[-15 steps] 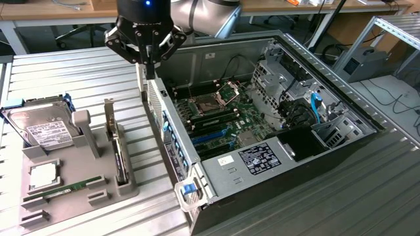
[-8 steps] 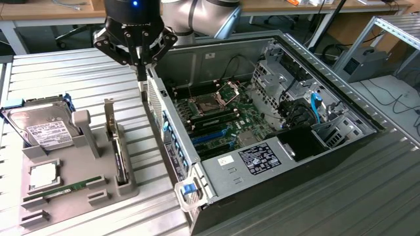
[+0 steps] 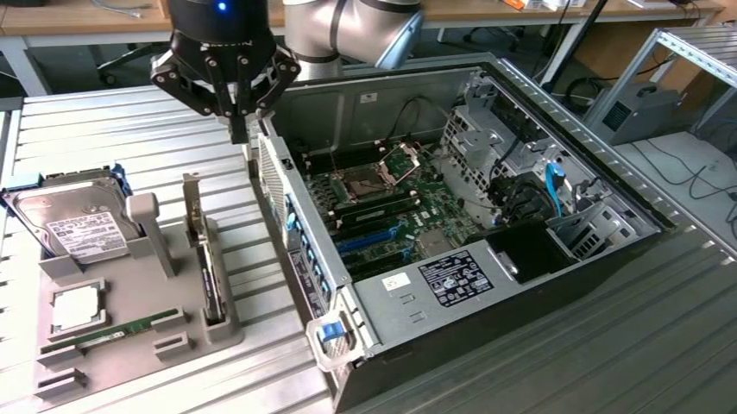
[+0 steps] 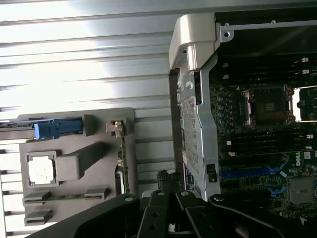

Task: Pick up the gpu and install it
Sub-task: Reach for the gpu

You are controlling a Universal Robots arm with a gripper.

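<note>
The gpu (image 3: 205, 259) stands on edge in a slot of the grey holder (image 3: 138, 336), its silver end bracket at the far end. In the wrist view the gpu (image 4: 122, 163) shows edge-on as a thin green strip. My gripper (image 3: 240, 131) hangs shut and empty above the far end of the open computer case's (image 3: 461, 259) rear wall, beyond the card and a little to the exterior view's right of it. In the wrist view my gripper (image 4: 167, 179) sits between the card and the case wall.
The holder also carries a silver hard drive (image 3: 69, 226), a square processor (image 3: 75, 309) and a narrow memory stick (image 3: 116, 332). The motherboard (image 3: 381, 207) lies exposed inside the case, with cables and a drive cage on the exterior view's right. Everything rests on a ribbed metal table (image 3: 116, 129).
</note>
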